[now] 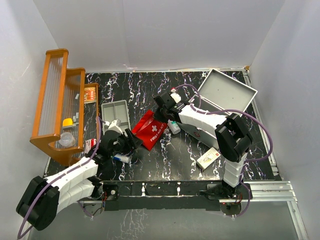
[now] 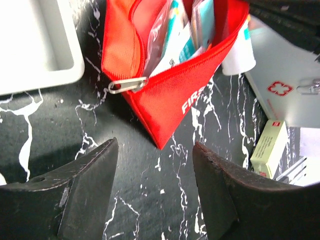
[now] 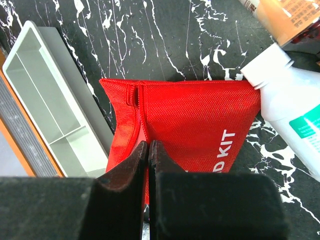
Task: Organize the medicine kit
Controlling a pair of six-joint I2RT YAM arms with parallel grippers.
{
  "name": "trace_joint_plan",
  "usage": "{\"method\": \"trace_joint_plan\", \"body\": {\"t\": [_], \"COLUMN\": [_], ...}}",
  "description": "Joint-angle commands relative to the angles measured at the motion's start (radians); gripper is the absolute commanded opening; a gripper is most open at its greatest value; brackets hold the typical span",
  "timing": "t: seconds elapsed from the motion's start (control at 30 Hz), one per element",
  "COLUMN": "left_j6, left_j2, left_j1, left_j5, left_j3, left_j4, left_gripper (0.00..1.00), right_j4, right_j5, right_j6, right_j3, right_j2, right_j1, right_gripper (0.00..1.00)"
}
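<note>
The medicine kit (image 1: 227, 91) sits open at the far right of the table (image 1: 165, 165), its body mostly hidden under the right arm (image 1: 202, 120), whose right gripper (image 3: 148, 150) pinches shut on the red pouch (image 3: 195, 125) lettered "KIT", while the left gripper (image 2: 155, 147) gapes empty nearby.

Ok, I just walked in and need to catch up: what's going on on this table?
The right gripper is pinched shut on the edge of the red first-aid pouch, whose mouth gapes with packets showing inside. The left gripper is open and empty, its jaws either side of the pouch's near corner without gripping it. The medicine kit lies open at the far right. A grey tray, a white bottle and a small box lie loose nearby.
</note>
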State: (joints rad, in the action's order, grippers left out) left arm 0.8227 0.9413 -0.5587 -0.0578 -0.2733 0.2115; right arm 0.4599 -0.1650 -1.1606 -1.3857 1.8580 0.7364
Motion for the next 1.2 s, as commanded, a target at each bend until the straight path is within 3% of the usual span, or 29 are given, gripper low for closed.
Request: {"method": "trace_joint_plan", "body": {"t": [0.0, 0.53, 0.83, 0.9, 1.03, 1.17], "left_j6": [0.025, -0.032, -0.084, -0.094, -0.136, -0.177], "left_j2": [0.009, 0.215, 0.359, 0.373, 0.374, 0.306], "left_j1": [-0.002, -0.002, -0.002, -0.002, -0.002, -0.002], "left_j5": [0.066, 0.072, 0.023, 0.028, 0.014, 0.006], "left_j3": [0.055, 0.198, 0.192, 0.187, 0.195, 0.206], "left_j4": [0.272, 0.757, 0.931, 0.951, 1.016, 0.954], "left_gripper": [0.58, 0.46, 0.38, 0.33, 0.14, 0.01], "right_j4": [-0.058, -0.061, -0.073, -0.072, -0.085, -0.092], "right_j5": [0.041, 0.092, 0.111, 0.112, 0.117, 0.115], "right_j6": [0.005, -0.020, -0.030, -0.029, -0.002, 0.033], "right_j3": [-0.024, -0.004, 0.010, 0.010, 0.015, 0.016], "right_j2": [-0.003, 0.001, 0.001, 0.002, -0.008, -0.023], "right_j1": [-0.009, -0.019, -0.022, -0.022, -0.023, -0.027], "right_gripper": [0.00, 0.00, 0.00, 0.00, 0.00, 0.00]}}
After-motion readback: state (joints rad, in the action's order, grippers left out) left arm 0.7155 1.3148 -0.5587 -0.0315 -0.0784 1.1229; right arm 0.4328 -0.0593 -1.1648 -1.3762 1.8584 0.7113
